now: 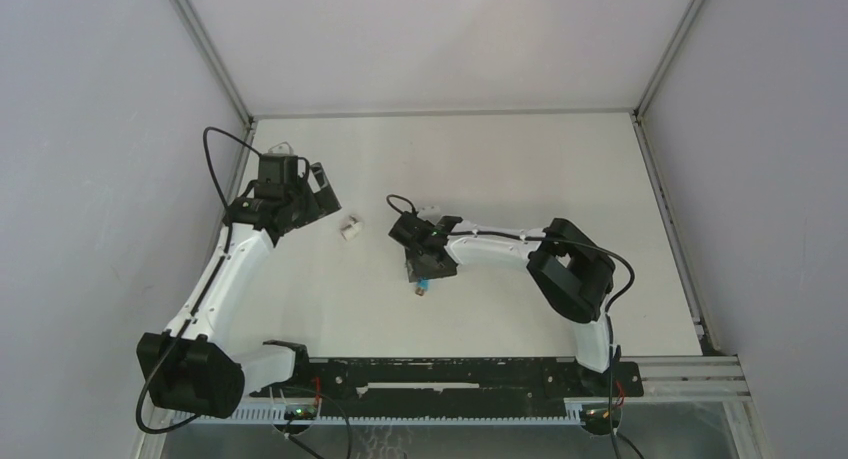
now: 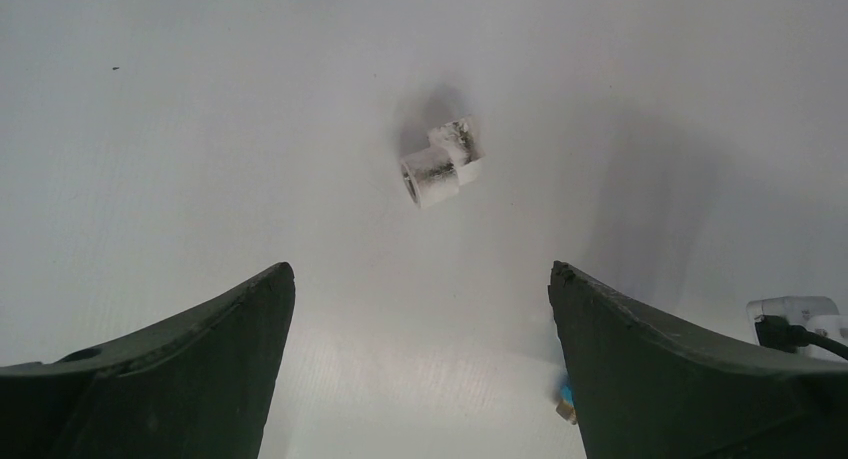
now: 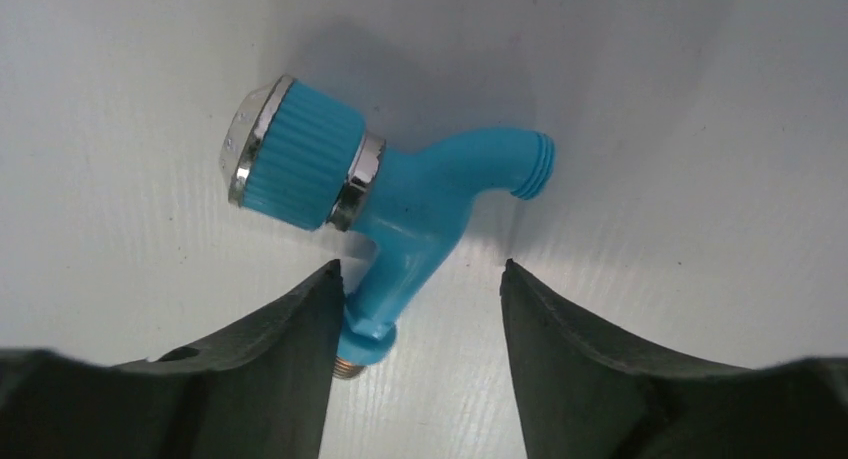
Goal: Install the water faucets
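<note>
Blue plastic marks the water faucet (image 1: 423,284) in the top external view. It lies on the white table (image 1: 520,169) near centre, directly under my right gripper (image 1: 425,267). My left gripper (image 1: 318,194) hovers well apart from it, toward the table's left edge, near a short white fitting (image 1: 350,229).

Left wrist view: matte dark fingers (image 2: 180,369) stand wide apart and hold nothing. The fitting, a stubby chalky cylinder with a blocky end, lies ahead of them, untouched.

Right wrist view: the faucet lies flat. It has a smooth, glossy T-shaped body, a ribbed knob (image 3: 300,154) banded in chrome, a curved spout (image 3: 530,164) and a metal threaded end (image 3: 350,364). My jaws stand partly apart astride the stem. One finger (image 3: 270,369) touches or nearly touches it and the other shows a clear gap, so nothing is clamped.

Risk, as I judge it: the stem sits off-centre, so the nearer finger may push first and swivel the faucet on the slick table. A grip on the smooth, tapering stem could also slip or roll, leaving the threaded end misaligned with the fitting.
</note>
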Controlling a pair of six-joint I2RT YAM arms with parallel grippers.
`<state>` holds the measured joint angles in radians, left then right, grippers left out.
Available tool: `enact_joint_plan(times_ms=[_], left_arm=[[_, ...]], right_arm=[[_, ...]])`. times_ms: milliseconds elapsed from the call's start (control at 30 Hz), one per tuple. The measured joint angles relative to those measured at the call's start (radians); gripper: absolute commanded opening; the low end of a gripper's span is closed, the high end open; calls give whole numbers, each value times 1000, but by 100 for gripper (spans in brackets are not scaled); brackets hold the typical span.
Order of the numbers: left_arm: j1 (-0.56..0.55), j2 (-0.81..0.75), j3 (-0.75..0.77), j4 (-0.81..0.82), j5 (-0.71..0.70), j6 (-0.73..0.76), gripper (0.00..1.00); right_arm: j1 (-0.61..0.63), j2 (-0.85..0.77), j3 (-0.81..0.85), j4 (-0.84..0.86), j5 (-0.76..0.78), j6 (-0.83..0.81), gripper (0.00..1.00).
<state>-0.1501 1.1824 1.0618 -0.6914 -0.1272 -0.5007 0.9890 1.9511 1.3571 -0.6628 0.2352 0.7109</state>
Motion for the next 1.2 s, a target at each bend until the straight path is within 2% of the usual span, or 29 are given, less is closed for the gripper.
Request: enact_joint_plan(times_ms=[200,367,500,633,767,833,1033,1100,1200], left_arm=[[-14,1,0,-1,-8,-6,99],[-103,38,0,-6,-28,-10,99],[-205,94,0,-3,-27,-25,99],[-260,135,1,-2,-27,-25,100],[-267,164,4,-5,-73,-13,97],[-267,213,28,-30,-130,5,96],[-267,489,188,-82,-242,34,91],[-267,571,241,-99,-277,41,87],[-264,662,310,-123,-312,60,75]], right_arm=[[-46,5,-28,13,2,56,56],[-160,-87,-158,61,13,80,57],[-284,-161,-254,71,26,71,67],[-367,-203,-301,74,24,45,89],[-387,-230,-325,74,11,6,95],[-379,-249,-329,78,-5,-15,95],[-351,-370,-332,105,-32,-40,95],[-348,-416,-332,107,-30,-42,95],[-346,-475,-332,103,-19,-44,95]])
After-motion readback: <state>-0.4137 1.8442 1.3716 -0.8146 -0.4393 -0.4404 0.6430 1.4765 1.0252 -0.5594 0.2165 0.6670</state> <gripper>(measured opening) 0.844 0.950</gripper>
